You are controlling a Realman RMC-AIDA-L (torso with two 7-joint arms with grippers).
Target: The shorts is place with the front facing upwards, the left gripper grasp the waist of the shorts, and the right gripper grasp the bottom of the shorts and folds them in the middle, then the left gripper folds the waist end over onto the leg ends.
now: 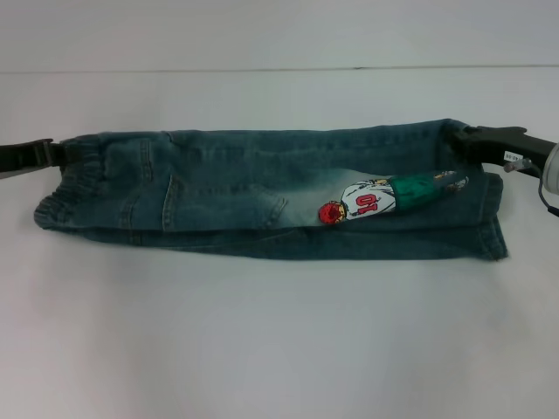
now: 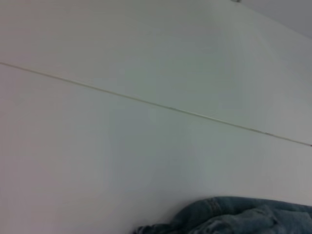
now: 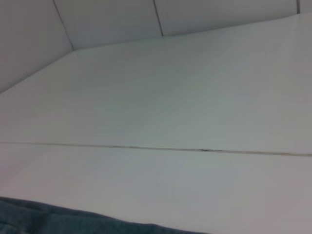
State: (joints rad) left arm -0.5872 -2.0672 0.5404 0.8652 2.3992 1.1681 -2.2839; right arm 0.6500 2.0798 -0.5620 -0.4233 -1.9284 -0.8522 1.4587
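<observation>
The denim shorts (image 1: 262, 192) lie folded in half lengthwise across the white table, with the cartoon patch (image 1: 376, 199) facing up. Their gathered waist (image 1: 74, 188) is at the left and the flat leg hems (image 1: 493, 209) are at the right. At the far corner of the waistband, my left gripper (image 1: 54, 154) is shut on the fabric. My right gripper (image 1: 467, 138) is shut on the far corner of the leg ends. Each wrist view shows only a strip of denim (image 2: 234, 219) (image 3: 48, 219), with no fingers in sight.
The white table (image 1: 279, 340) stretches wide in front of the shorts. A thin seam (image 1: 279, 70) runs across it behind them, with a pale wall beyond.
</observation>
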